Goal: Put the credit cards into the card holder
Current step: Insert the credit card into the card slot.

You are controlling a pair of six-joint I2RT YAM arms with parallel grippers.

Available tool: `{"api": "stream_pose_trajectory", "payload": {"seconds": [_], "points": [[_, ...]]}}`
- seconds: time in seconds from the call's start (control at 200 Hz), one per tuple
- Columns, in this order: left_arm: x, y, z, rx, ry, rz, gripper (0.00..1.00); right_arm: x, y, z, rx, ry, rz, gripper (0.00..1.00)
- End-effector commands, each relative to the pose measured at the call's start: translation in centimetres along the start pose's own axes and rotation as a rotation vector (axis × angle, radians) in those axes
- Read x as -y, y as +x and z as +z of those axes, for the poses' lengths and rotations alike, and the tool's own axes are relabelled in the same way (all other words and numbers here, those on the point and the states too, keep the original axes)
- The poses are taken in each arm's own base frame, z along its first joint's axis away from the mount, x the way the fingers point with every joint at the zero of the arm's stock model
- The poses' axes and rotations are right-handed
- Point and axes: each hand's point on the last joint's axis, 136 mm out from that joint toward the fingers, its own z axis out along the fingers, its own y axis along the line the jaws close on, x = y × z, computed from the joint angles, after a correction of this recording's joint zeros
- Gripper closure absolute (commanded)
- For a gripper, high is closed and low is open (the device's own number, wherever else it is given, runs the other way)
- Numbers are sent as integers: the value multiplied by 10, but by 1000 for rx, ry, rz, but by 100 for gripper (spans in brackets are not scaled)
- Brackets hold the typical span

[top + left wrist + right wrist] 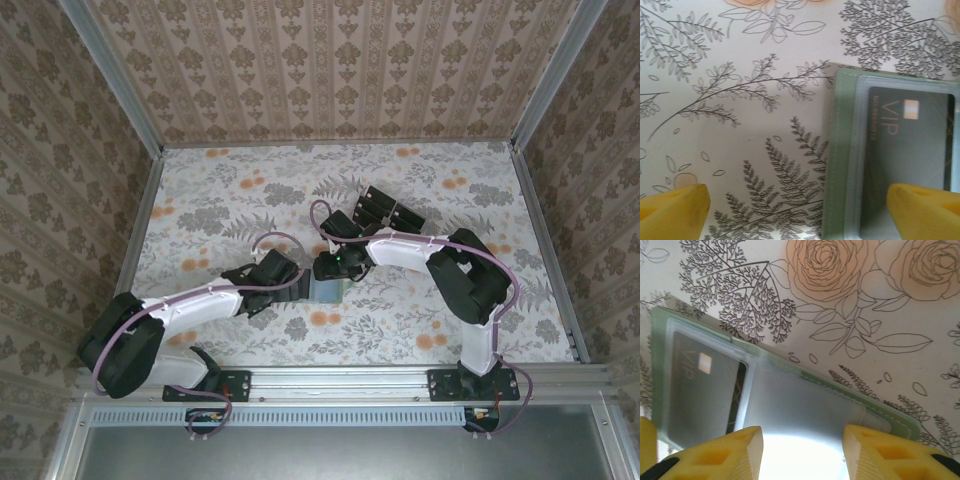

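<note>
On the tabletop, middle: card holder lies open, one credit card in its clear pocket.
Left arm: I reach low from the near-left corner; left claw spread wide, one finger over the holder.
Right arm: elbow folded, wrist tipped down; right claw part-spread over the clear sleeve. Whether it pinches the sleeve, I cannot tell.

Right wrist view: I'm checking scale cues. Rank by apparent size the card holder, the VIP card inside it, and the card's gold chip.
Largest to smallest:
1. card holder
2. VIP card
3. gold chip
</note>
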Motion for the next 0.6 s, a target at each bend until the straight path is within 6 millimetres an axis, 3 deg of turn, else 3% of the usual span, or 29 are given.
{"api": "stream_pose_trajectory", "payload": {"seconds": [0.0, 0.595], "points": [[17, -10, -5, 36, 47, 17, 0, -2, 17, 11, -62, -51, 52, 50], [40, -4, -15, 121, 137, 39, 0, -3, 22, 19, -74, -93, 121, 44]]}}
